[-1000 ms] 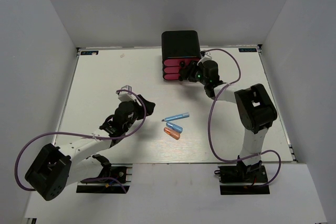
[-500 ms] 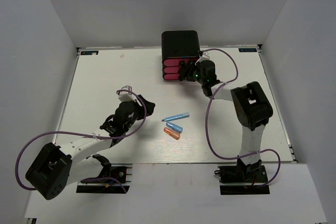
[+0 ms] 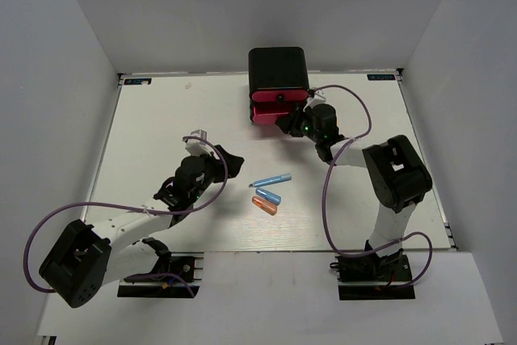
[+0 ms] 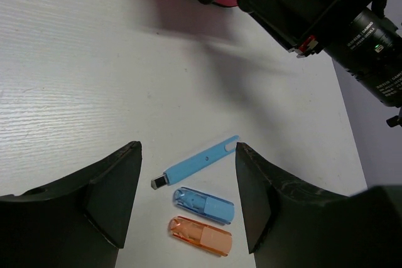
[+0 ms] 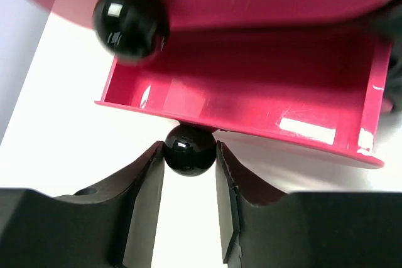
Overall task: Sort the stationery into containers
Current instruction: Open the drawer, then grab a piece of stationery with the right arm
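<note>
The black cabinet stands at the back of the table with its pink drawers facing me. One lower drawer is pulled part-way out and its inside shows nothing. My right gripper is shut on that drawer's black knob; the knob of the drawer above is free. In mid-table lie a thin blue pen, a blue capsule and an orange capsule, side by side. My left gripper hovers open above them, holding nothing.
The purple cable of the right arm loops beside the cabinet. White walls close in the table on three sides. The left arm's cable trails near the front left.
My right gripper has closed on the knob and drawn the pink drawer out toward me. The left arm has hardly moved.
</note>
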`<state>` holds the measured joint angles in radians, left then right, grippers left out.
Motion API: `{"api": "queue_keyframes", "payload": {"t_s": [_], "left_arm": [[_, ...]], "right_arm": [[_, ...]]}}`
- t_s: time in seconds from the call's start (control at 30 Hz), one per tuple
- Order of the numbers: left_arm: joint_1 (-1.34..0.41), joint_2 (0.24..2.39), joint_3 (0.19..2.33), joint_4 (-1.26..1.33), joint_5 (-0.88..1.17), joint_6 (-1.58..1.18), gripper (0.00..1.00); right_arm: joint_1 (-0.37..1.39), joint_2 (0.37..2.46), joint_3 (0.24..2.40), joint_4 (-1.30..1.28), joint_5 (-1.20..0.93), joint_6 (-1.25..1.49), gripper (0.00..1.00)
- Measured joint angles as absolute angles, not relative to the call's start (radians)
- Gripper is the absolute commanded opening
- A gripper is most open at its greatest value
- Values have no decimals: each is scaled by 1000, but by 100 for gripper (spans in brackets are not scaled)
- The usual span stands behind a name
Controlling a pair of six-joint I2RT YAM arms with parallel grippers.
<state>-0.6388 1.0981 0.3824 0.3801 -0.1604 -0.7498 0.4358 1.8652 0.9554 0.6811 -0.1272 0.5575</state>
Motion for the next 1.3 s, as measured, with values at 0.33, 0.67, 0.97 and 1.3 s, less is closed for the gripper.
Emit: {"api": "queue_keyframes", "payload": {"t_s": [0.33, 0.67, 0.97, 1.3], "left_arm": [[-639, 1109, 382, 424, -49, -676, 71], [-639, 1090, 432, 332, 19, -545, 71], [-639, 1059, 430, 314, 27, -567, 46], [-639, 1030, 418, 268, 10, -606, 46]], "right_arm": [[448, 1792, 873, 677, -133, 540, 66], [447, 1702, 802, 654, -171, 515, 67], [443, 1435, 614, 555, -360, 366, 58], [441, 1465, 855, -226, -887, -917, 46]]}}
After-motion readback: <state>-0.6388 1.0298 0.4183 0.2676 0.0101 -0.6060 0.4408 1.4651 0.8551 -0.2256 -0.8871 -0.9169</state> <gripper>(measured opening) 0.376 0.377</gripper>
